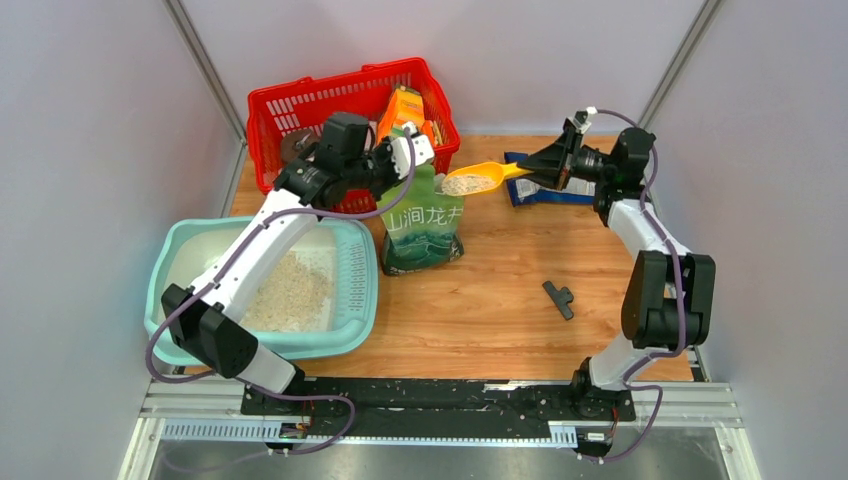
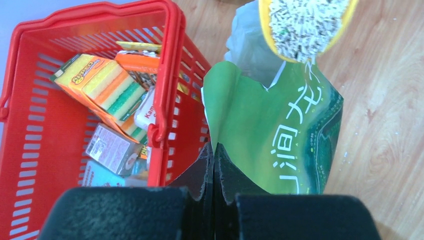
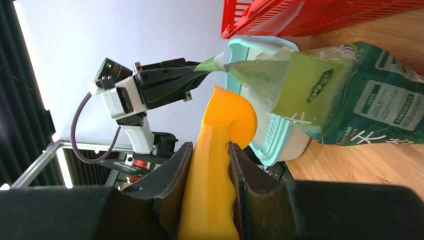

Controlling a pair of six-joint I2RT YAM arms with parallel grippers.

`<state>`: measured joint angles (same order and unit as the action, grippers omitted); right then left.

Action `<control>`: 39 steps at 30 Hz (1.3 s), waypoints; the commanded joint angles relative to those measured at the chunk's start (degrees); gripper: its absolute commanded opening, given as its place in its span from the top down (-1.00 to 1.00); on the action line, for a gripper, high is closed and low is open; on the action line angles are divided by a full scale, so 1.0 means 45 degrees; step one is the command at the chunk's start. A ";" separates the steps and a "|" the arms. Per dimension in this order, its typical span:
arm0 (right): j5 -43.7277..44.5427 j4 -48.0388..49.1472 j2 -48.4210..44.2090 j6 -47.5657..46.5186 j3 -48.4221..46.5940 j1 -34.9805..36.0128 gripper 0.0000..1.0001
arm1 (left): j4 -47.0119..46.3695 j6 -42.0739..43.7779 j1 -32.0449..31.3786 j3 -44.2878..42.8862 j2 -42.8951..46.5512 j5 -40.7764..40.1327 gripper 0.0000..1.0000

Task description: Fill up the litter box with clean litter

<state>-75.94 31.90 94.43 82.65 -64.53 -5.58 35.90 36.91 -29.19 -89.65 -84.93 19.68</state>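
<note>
Right gripper (image 1: 540,166) clamped on handle of yellow plastic scoop (image 1: 482,178). Scoop bowl loaded with pale beige grainy litter (image 1: 465,184), hovers at mouth of green printed bag (image 1: 425,232). Left gripper (image 2: 214,155) pinched together on bag's torn top edge. Pale teal plastic litter box (image 1: 330,343), partly filled, lies left of scoop and nearer arm bases, also left of bag. Scoop's long axis points leftward. Left arm nearer box, but occupied.

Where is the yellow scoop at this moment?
In the top view, the scoop is right of centre toward the back, held by the right gripper and full of litter, hovering at the open top of the green bag.
</note>
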 commanded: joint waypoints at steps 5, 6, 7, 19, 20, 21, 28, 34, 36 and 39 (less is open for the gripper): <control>0.0079 -0.3179 -0.0888 -0.1882 -0.1986 0.1627 1.00 | -0.2645 -0.1497 0.0373 -0.1797 -0.0054 -0.1306 0.36; 0.0118 -0.3376 -0.0868 -0.2018 -0.2220 0.2018 1.00 | -0.2800 -0.1869 0.0470 -0.1836 0.0004 -0.1694 0.02; 0.0157 -0.3726 -0.0655 -0.2232 -0.2377 0.2216 1.00 | -0.2841 -0.2260 0.0568 -0.1991 0.0198 -0.1891 -0.10; 0.0568 -0.4744 0.3191 -0.2586 -0.6647 0.6939 1.00 | -0.2568 -0.3984 0.2715 -0.1018 0.4123 -0.3904 -0.36; 0.0548 -0.4881 0.4007 -0.2760 -0.7158 0.7215 1.00 | -0.2490 -0.3905 0.2814 -0.0726 0.4416 -0.4137 -0.36; 0.0567 -0.5307 0.4363 -0.2878 -0.7608 0.7430 1.00 | -0.2451 -0.3827 0.2911 -0.0568 0.4961 -0.4255 -0.36; 0.1795 -0.8746 0.6806 -0.5571 -1.1164 0.9285 1.00 | -0.1749 -0.3611 0.3030 0.0819 0.7171 -0.4745 -0.36; 0.2754 -1.0721 0.7920 -0.7721 -1.3393 1.0106 1.00 | -0.1571 -0.3338 0.3127 0.1679 0.8285 -0.4491 -0.36; 0.2910 -1.1245 0.8057 -0.8401 -1.3879 1.0244 1.00 | -0.1630 -0.3183 0.3147 0.1816 0.8481 -0.4472 -0.36; 0.3320 -1.1657 0.8214 -0.8951 -1.4290 1.0323 1.00 | -0.1786 -0.3104 0.3147 0.1933 0.8579 -0.4432 -0.36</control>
<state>-64.03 -15.59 130.63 49.36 -123.63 40.45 28.88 21.43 -15.55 -81.43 -46.94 -0.08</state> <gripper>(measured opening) 0.301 0.683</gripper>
